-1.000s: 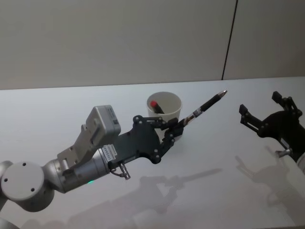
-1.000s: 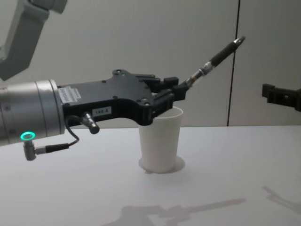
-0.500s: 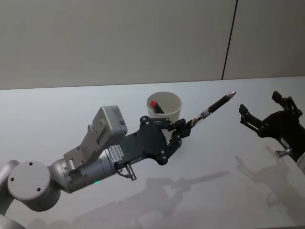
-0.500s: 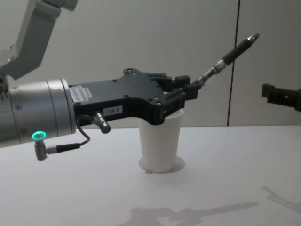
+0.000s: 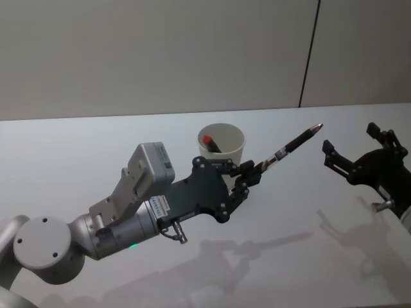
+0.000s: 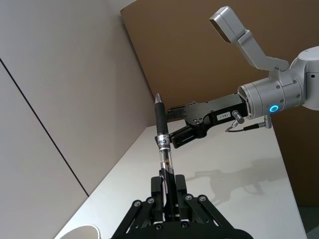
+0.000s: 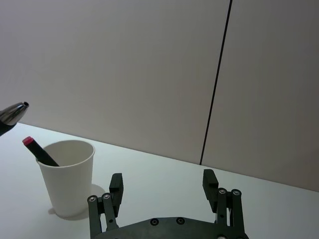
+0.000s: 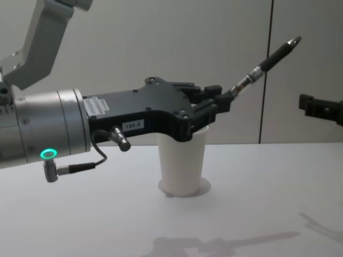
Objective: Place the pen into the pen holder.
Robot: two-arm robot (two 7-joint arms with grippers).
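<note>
Above the pale matte surface, the left end effector pinches a black pen with silver tip, angled toward 2 o'clock, at 4 o'clock beside the white tapered paper cup. The right end effector hangs spread at 3 o'clock. A grey panelled wall stands behind.

matt paper, shiny metal
the pen holder is made of matt paper; the pen is tipped in metal.
</note>
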